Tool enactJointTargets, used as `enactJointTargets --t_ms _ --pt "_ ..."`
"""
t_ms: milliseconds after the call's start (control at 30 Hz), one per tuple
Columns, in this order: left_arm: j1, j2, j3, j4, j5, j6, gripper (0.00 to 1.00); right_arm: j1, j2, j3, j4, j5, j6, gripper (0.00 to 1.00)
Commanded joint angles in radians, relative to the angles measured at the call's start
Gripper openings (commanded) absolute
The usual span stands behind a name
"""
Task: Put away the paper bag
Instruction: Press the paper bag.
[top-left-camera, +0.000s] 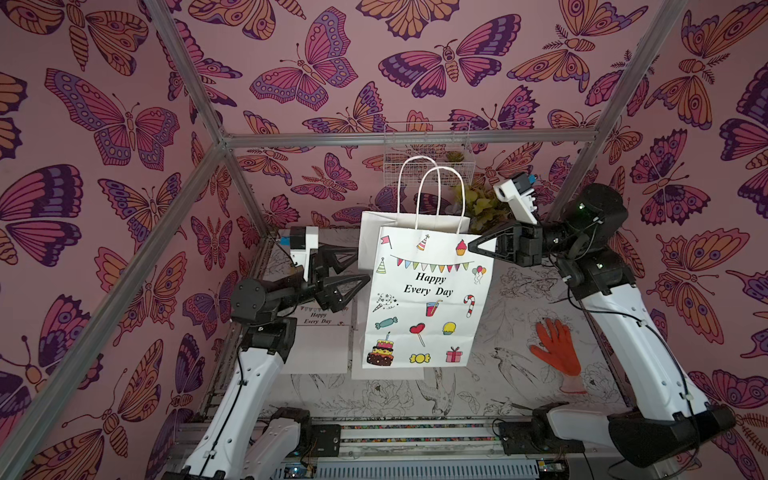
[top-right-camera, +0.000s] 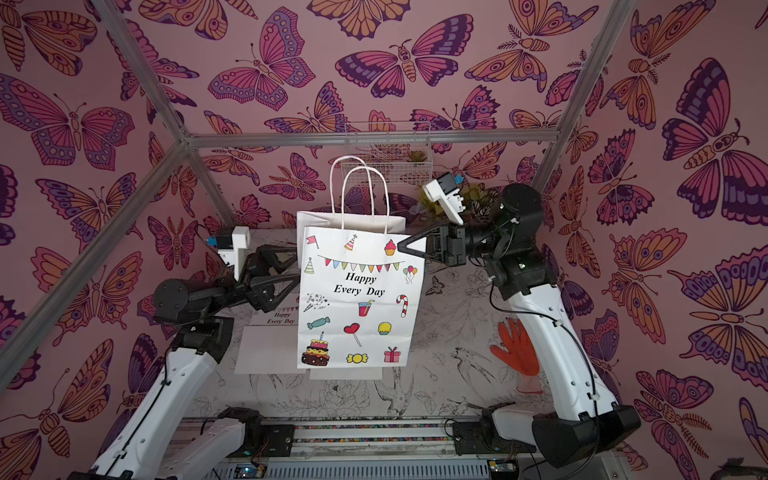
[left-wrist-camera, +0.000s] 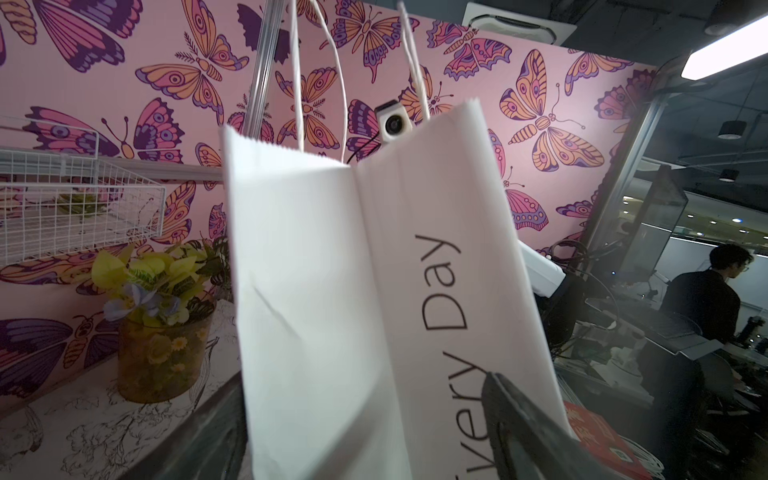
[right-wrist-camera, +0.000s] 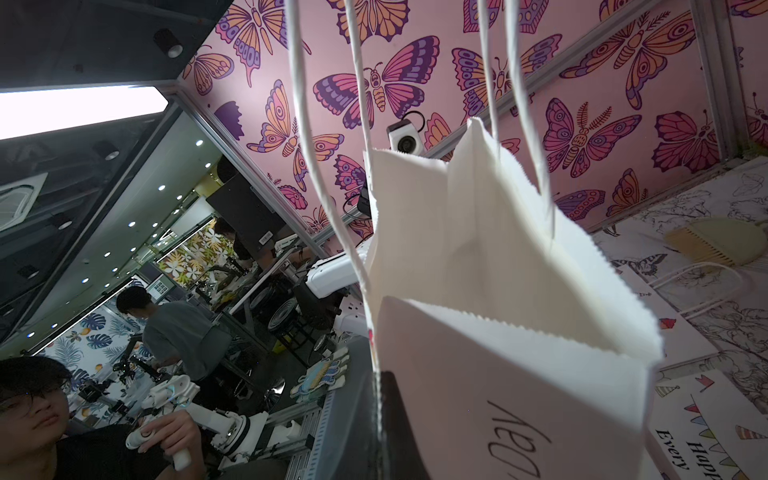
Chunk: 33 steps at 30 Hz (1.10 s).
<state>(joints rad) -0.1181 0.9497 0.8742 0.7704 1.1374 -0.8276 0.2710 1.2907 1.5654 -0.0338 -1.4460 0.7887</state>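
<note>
In both top views my right gripper (top-left-camera: 473, 246) is clamped on the upper side edge of the paper bag (top-left-camera: 428, 299), which hangs upright above the table (top-left-camera: 519, 299). My left gripper (top-left-camera: 362, 266) stands spread wide at the bag's opposite edge. From my left wrist, the bag's side fold sits between my fingers (left-wrist-camera: 519, 424). From my right wrist, its mouth gapes, handles up

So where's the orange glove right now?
In both top views the orange glove lies on the table at the robot's right, beside the right arm.
</note>
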Motion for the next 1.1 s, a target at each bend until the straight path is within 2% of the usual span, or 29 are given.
enactJointTargets --t_ms 0,167,233,567,900,1067 --pt "0.007 0.032 -0.014 0.250 -0.049 -0.181 0.88 0.007 -0.017 -0.004 -0.046 0.019 -0.065 0.00" --pt "0.005 0.120 0.001 0.575 -0.020 -0.426 0.89 0.009 -0.028 -0.034 -0.074 0.035 -0.096 0.00" --pt "-0.004 0.146 0.016 0.633 0.004 -0.479 0.89 0.012 -0.031 -0.044 -0.078 0.048 -0.102 0.00" --pt "-0.044 0.147 0.035 0.632 0.105 -0.482 0.88 0.050 -0.029 -0.004 -0.177 0.186 -0.170 0.00" --pt "-0.075 0.190 0.052 0.615 0.130 -0.473 0.86 0.127 -0.018 0.085 -0.430 0.301 -0.365 0.00" --pt "-0.078 0.206 0.051 0.592 0.133 -0.451 0.82 0.170 -0.017 0.144 -0.556 0.370 -0.456 0.00"
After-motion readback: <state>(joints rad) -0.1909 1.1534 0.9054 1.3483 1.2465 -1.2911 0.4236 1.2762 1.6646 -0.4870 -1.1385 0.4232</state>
